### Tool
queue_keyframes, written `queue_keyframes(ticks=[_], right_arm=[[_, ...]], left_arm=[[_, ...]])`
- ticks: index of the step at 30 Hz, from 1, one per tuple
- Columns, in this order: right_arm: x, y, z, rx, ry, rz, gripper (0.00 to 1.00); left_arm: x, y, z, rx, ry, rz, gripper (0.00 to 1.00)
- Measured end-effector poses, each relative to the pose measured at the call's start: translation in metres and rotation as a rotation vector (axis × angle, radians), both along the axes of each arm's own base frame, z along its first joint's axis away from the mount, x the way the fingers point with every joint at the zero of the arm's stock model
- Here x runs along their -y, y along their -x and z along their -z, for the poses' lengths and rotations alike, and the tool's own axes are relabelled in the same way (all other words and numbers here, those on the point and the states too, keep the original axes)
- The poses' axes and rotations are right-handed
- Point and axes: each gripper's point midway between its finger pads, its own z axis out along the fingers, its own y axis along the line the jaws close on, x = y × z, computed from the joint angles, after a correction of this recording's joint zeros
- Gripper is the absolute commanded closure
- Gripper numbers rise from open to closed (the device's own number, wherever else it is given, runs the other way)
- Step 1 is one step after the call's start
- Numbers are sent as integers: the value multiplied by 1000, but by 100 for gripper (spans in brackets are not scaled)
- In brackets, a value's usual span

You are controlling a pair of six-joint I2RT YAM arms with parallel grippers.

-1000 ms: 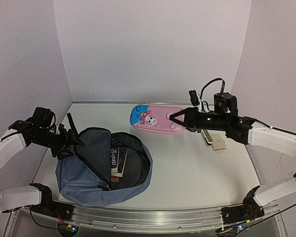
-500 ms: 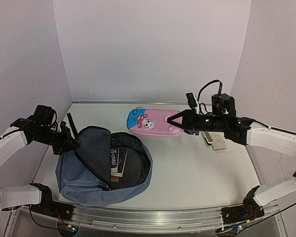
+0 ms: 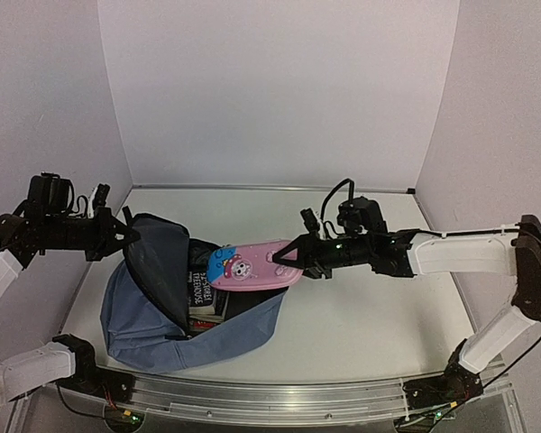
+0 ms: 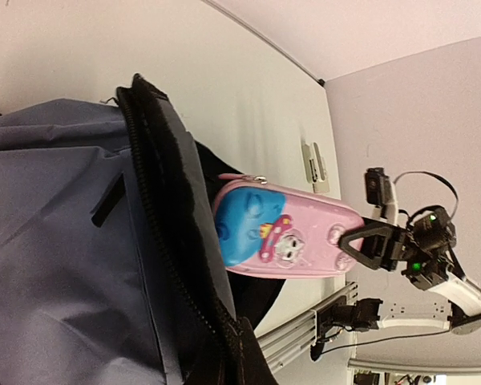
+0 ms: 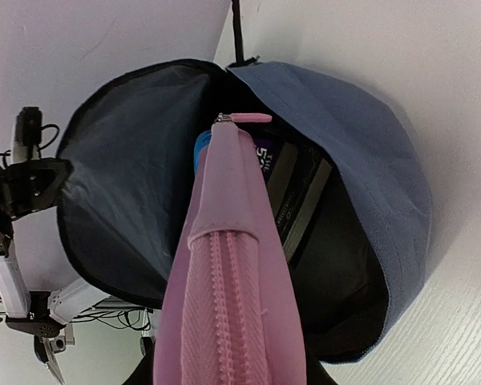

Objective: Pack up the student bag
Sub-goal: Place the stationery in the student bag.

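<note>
Student bag (image 3: 140, 311), a large slate-blue fabric backpack, lies on the left near part of the white bench (image 3: 370, 316), just ahead of the left arm. Mouth is open, facing up and to the right, dark lining (image 5: 120, 176) showing.

Left tool (image 3: 129, 235): fully closed, pinched on the upper rim of the bag's opening. That flap stands lifted off the rest of the bag.

Right tool (image 3: 284, 259): jaws partly apart, clamped on the right end of a pink zippered pencil case with a blue end and cartoon figure (image 3: 248, 268). The case is off the bench, roughly level, over the open mouth with its blue end pointing into the bag. Whether it touches the rim: can't tell.

A dark book with white lettering (image 3: 203, 290) sits inside the bag, below the case. Right wrist view looks along the case's zip (image 5: 224, 281) into the opening.
</note>
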Motion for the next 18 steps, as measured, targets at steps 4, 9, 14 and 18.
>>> queue_keyframes(ticks=[4,9,14,18], right_arm=[[-11,-1,23,-60,32,-4,78],[-29,-9,25,-81,20,-3,78],[-55,-12,24,-89,-20,-25,78],[-84,-11,34,-113,-31,-65,78]], left_arm=[[5,4,-9,33,10,50,100],[9,7,-17,62,22,87,100],[13,7,-19,67,32,113,100],[15,7,-21,74,44,127,100]])
